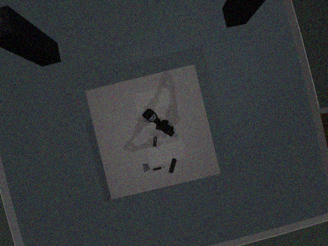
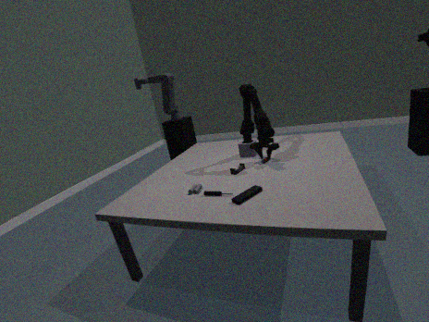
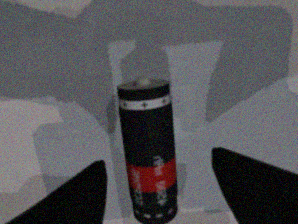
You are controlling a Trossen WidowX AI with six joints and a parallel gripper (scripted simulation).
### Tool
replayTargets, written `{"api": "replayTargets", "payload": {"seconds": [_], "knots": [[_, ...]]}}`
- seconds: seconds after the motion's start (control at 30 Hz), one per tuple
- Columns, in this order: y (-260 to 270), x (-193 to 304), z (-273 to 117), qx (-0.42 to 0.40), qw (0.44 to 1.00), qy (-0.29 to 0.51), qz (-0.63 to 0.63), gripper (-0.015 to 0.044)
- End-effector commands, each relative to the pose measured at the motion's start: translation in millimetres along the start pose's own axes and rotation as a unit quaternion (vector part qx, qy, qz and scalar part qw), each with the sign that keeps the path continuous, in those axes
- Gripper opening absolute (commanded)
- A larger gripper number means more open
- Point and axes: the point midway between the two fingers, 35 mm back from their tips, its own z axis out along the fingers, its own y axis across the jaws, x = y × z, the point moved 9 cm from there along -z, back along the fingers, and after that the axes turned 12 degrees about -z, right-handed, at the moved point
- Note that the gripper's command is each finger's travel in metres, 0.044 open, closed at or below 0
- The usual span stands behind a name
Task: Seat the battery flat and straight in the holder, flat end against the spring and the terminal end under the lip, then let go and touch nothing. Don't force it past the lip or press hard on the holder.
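Observation:
The battery [image 3: 148,135] is black with a red band and lies on its side on the table. Its terminal end points to the top of the wrist view and its flat end to the bottom. My gripper [image 3: 159,163] [image 2: 265,158] is open, with one finger on each side of the battery's lower part in that view and a gap on both sides. Whether the fingertips are down at its height I cannot tell. The small dark holder [image 1: 155,141] [image 2: 238,169] stands apart from the battery on the table, nearer the camera in the exterior view; the battery is not in it.
A black remote-like block [image 1: 172,165] [image 2: 247,194], a dark screwdriver [image 1: 157,168] [image 2: 213,193] and a small grey object [image 1: 145,167] [image 2: 195,189] lie beyond the holder, towards the table's near edge in the exterior view. The arm casts shadows over the table.

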Motion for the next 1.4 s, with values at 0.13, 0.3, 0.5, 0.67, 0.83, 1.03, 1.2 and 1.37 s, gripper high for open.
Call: {"api": "replayTargets", "payload": {"seconds": [0.13, 0.3, 0.5, 0.67, 0.83, 1.03, 1.2, 1.37], "knots": [[2, -2, 14, -0.004, 1.000, -0.004, 0.000, 0.0245], [2, -2, 18, -0.004, 1.000, -0.004, 0.000, 0.0219], [2, -2, 18, -0.004, 1.000, -0.004, 0.000, 0.0120], [2, -2, 18, -0.004, 1.000, -0.004, 0.000, 0.0087], [2, -2, 14, -0.004, 1.000, -0.004, 0.000, 0.0083], [1, -1, -27, -0.004, 1.000, -0.003, 0.000, 0.0083], [2, -1, -32, -0.004, 1.000, -0.003, 0.004, 0.0083], [8, 15, -35, -0.005, 0.993, 0.001, 0.115, 0.0083]]}}
